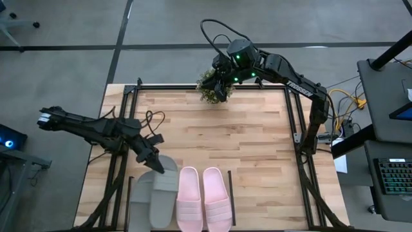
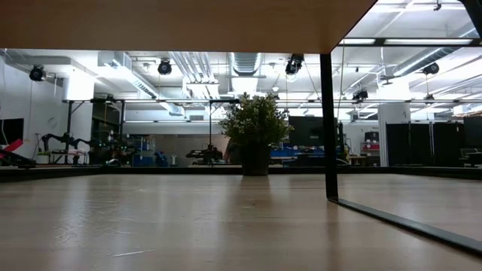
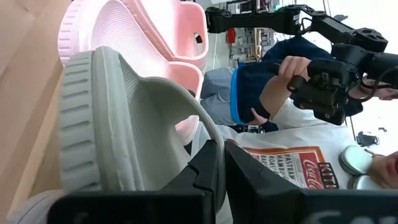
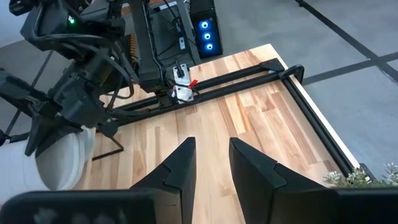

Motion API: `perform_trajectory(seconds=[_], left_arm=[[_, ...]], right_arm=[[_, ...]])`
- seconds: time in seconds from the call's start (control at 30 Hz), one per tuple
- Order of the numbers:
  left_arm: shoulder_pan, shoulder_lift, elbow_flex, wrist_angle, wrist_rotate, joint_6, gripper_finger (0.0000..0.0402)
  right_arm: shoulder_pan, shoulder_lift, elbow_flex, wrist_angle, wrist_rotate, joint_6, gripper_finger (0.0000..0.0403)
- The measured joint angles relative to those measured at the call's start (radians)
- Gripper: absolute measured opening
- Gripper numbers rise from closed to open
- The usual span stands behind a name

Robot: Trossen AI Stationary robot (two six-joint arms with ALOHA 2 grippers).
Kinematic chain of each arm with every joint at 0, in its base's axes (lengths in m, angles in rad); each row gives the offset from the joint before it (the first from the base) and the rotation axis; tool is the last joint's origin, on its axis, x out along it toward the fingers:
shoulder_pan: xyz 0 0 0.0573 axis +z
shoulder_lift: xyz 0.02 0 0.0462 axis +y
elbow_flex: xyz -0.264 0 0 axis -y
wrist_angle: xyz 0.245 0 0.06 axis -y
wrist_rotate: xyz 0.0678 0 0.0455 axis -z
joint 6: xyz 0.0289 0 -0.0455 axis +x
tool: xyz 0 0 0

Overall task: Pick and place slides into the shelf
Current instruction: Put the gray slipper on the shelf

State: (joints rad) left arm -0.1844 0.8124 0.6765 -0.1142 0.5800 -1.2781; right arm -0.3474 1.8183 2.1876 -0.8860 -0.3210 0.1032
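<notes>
Left gripper: pressed together, tip over a grey-green slide; contact unclear.
Right gripper: parted, holding nothing.
Shelf: bottom cropped.

Much of the shelf area is covered or cropped.

In the high view, the left gripper covers the far end of one grey-green slide, and the near ends of the pink slides run off the picture's edge. The shelf bars are too thin to follow fully. The low view shows no slides; a potted plant hides the room behind it. A person is cropped in the left wrist view.
</notes>
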Motion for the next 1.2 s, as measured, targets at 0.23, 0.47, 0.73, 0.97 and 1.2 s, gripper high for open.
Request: perform_trajectory(seconds=[0.23,0.47,0.73,0.97,1.2], left_arm=[[-0.001,0.031,0.000,0.002,-0.032,-0.035,0.0000],[-0.002,0.077,0.000,0.086,-0.032,-0.050,0.0000],[-0.004,0.119,0.016,0.157,-0.032,-0.047,0.0000],[-0.026,0.141,0.010,0.161,-0.034,-0.011,0.0000],[-0.027,0.144,0.001,0.250,-0.046,0.012,0.0000]], right_arm=[[0.000,0.000,0.000,0.000,0.000,-0.010,0.0084],[0.000,0.000,-0.001,0.000,0.000,-0.016,0.0089],[0.000,0.000,-0.005,0.002,0.000,-0.018,0.0085],[0.000,0.000,-0.010,0.002,0.000,-0.018,0.0082],[0.000,0.000,-0.011,0.007,0.000,-0.018,0.0082]])
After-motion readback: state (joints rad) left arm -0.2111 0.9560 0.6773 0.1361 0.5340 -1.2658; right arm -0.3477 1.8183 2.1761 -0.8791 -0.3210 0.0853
